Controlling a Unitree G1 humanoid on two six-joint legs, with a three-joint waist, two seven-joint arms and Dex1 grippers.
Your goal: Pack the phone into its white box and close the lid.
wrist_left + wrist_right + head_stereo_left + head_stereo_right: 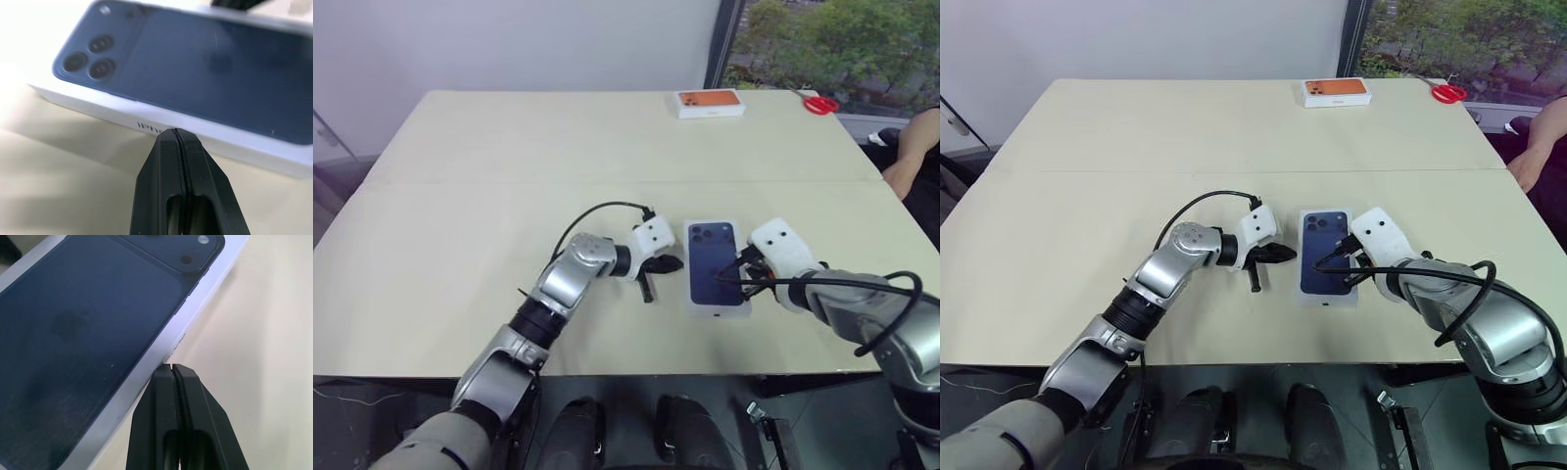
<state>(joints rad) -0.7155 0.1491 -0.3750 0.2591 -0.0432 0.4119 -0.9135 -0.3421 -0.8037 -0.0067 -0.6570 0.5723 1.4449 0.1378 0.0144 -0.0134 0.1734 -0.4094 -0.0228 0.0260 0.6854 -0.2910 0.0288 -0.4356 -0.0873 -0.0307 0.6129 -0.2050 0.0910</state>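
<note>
The box [716, 305] is seen at lower centre of the left eye view, on the table [460, 196], with its long axis running up and down the frame. A dark blue phone face [715, 262] covers its top, camera cluster at the upper end; whether this is the phone itself lying in the tray or a printed lid already seated cannot be told.

The left gripper [649, 281] is placed just left of the box, its fingers pressed together and empty; in the left wrist view the tips [174, 134] are seen at the lettered long side wall, touching it or nearly so. The right gripper [741, 270] is placed at the right long side, likewise closed on nothing, its tips [169, 369] at the opposite wall.

The box is thus bracketed across its short axis, both arms about equally near. The next move is judged to be a squaring or pressing of the box between the two closed tips.

An orange-topped box [710, 103] and red scissors [819, 104] lie at the far edge, well apart.
</note>
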